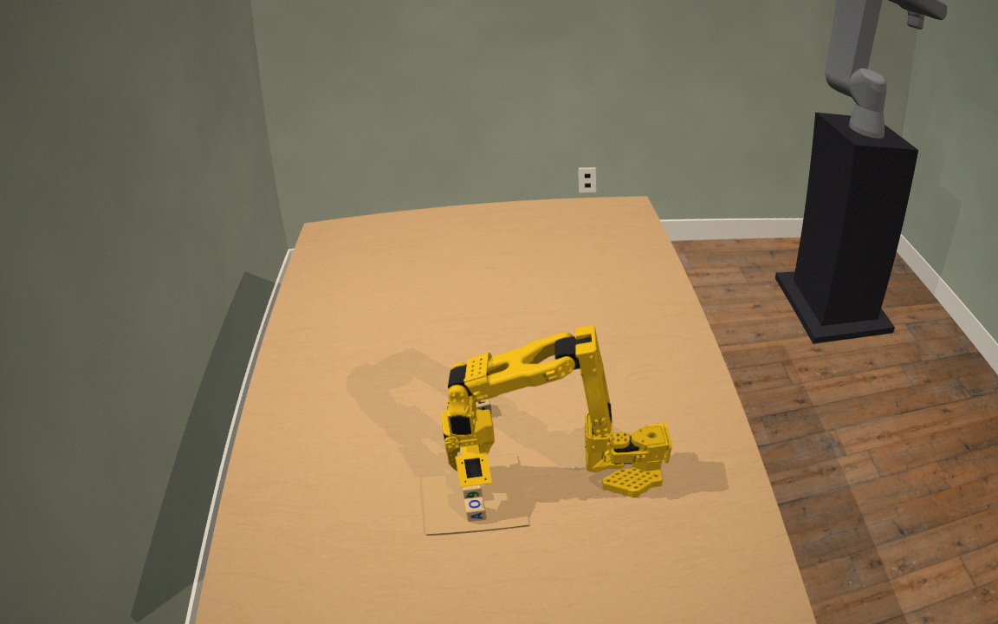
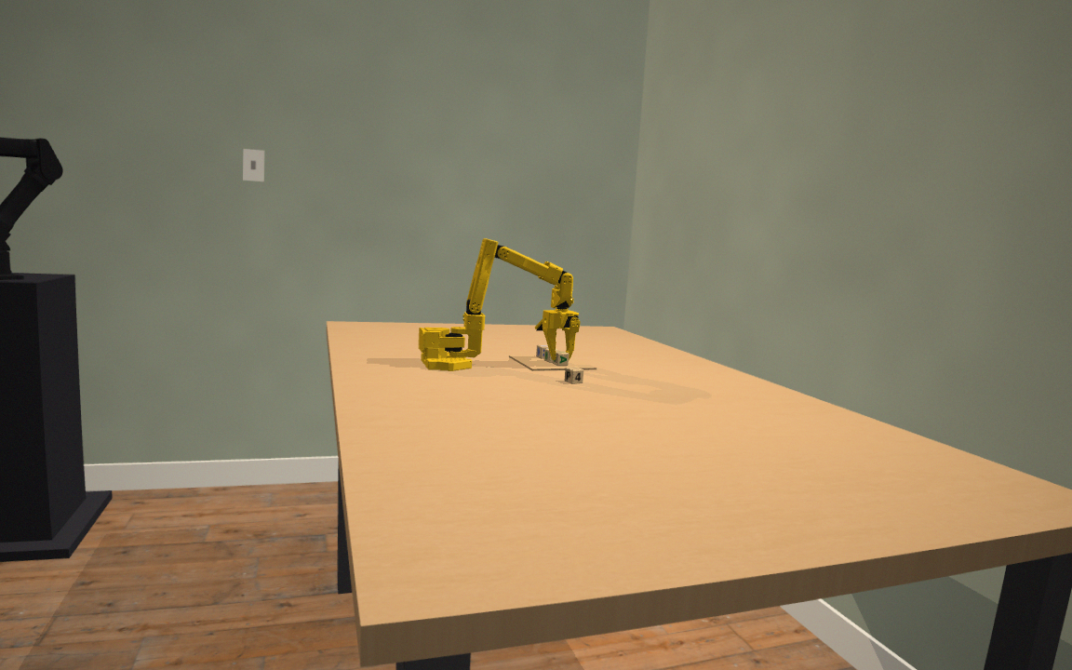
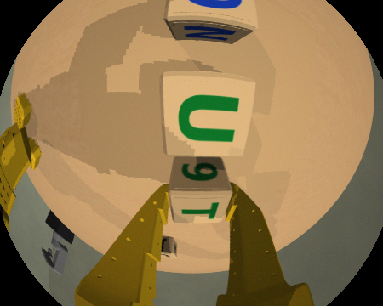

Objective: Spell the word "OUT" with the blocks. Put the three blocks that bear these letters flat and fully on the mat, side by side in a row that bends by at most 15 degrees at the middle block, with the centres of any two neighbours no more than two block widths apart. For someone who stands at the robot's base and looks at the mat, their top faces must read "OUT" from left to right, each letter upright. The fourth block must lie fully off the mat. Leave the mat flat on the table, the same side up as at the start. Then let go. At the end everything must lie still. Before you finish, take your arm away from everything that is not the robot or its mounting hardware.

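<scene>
My gripper (image 2: 563, 357) (image 3: 199, 203) is shut on the T block (image 3: 191, 217), whose letter faces up and whose side marked 9 faces the U block (image 3: 206, 116). The T block is low over or on the mat (image 1: 440, 521) (image 2: 528, 365), close beside the U block; contact with either is unclear. The O block (image 1: 475, 504) (image 3: 210, 14) stands on the mat beyond the U block. Seen from the base, O, U, T run left to right with letters upright. The P block (image 1: 483, 405) (image 2: 573, 376) (image 3: 170, 246) stands on the table off the mat. The top view hides the T block.
The arm's base (image 1: 631, 481) (image 2: 447, 363) stands on the wooden table (image 1: 487, 263) (image 2: 648, 500), beside the mat. A grey arm on a black pedestal (image 1: 852, 232) (image 2: 6, 399) stands on the floor away from the table.
</scene>
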Action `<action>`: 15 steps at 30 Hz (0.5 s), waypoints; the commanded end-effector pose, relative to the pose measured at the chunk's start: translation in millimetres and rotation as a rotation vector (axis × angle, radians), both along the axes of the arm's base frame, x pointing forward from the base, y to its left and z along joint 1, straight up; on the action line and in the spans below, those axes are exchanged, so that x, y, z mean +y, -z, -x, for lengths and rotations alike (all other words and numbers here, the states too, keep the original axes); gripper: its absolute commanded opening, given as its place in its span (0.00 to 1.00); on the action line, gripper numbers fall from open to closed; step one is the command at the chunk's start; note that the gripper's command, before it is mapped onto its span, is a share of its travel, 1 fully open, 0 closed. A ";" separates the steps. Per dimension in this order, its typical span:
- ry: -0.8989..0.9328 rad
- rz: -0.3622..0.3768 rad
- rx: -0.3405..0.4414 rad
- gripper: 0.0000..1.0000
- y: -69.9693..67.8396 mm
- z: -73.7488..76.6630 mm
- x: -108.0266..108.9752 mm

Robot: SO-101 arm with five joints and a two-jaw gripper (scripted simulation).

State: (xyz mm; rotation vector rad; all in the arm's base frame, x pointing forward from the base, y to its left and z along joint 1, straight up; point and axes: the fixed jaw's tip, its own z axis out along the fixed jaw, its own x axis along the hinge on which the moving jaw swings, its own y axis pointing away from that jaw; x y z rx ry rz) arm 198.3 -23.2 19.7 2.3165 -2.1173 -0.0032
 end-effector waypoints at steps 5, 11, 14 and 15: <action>0.003 0.006 -0.073 0.06 -10.8 -9.3 -1.6; 0.003 0.006 -0.073 0.14 -10.8 -9.3 -1.6; 0.003 0.006 -0.073 0.14 -10.8 -9.3 -1.6; 0.003 0.006 -0.073 0.14 -10.8 -9.3 -1.6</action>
